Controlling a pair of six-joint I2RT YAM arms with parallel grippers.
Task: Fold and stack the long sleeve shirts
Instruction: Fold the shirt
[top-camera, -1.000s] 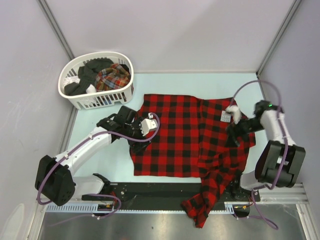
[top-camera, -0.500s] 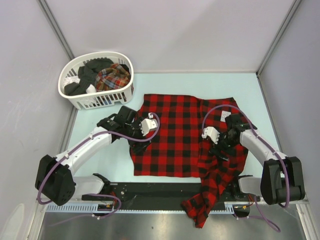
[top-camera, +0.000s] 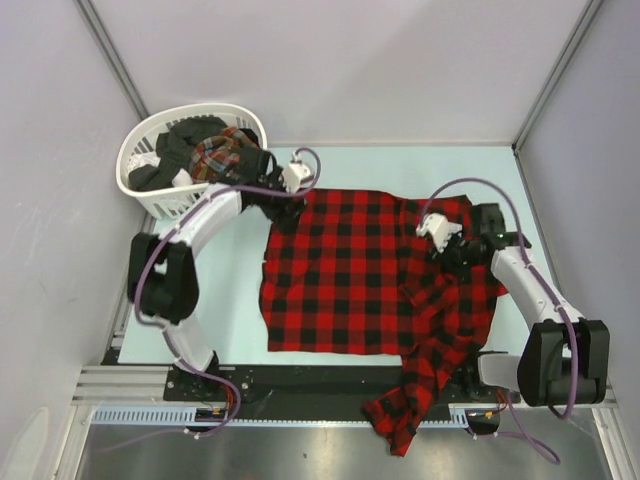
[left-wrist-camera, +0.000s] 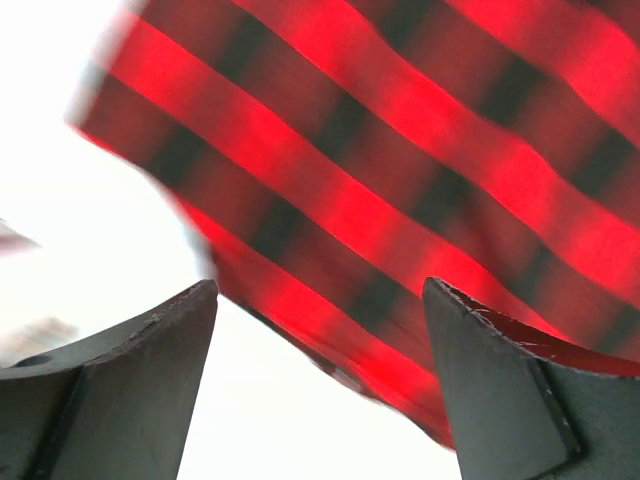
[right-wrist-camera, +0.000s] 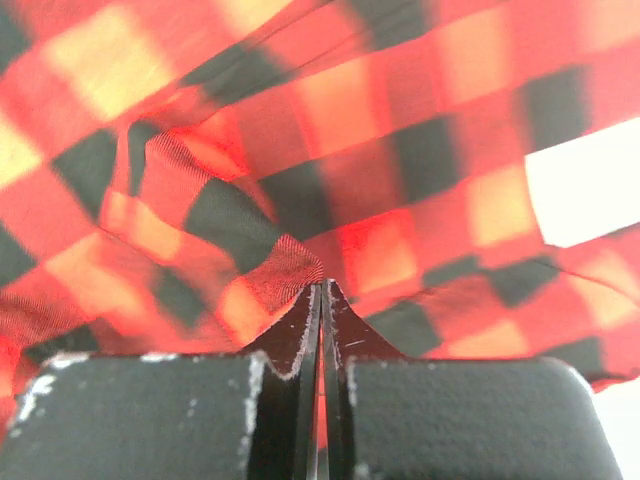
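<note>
Cataloguing, largest first.

Table (top-camera: 200, 300): pale top, carries everything below.

Red shirt (top-camera: 340, 290): spread on the table's middle. Step in hand, by my reading: the first side fold, with the cloth being taken up and no fold made yet; stacking is far off. The next move calls for lifting the pinched right side without dragging the flat body, and for the far-left corner to be gripped as well. Heading: body flat, edges about square to the table; which end carries the collar I cannot tell. Long axis: far to near along the bunched right side, where a sleeve trails over the near edge and across the rail (top-camera: 300, 378).

Basket (top-camera: 175, 205): white, slatted, at the far left, just beside the red shirt's far-left corner.

Plaid shirt (top-camera: 222, 155): crumpled in the basket among dark cloth — untouched, waiting its turn.

Left gripper (left-wrist-camera: 318, 290): mine; jaws wide, nothing between them, poised over the red shirt's far-left edge by the basket.

Right gripper (right-wrist-camera: 322, 290): mine; jaws pressed together on a raised fold at the red shirt's right side — it looks pinched, though so little cloth shows between the tips that the hold may be slight.
</note>
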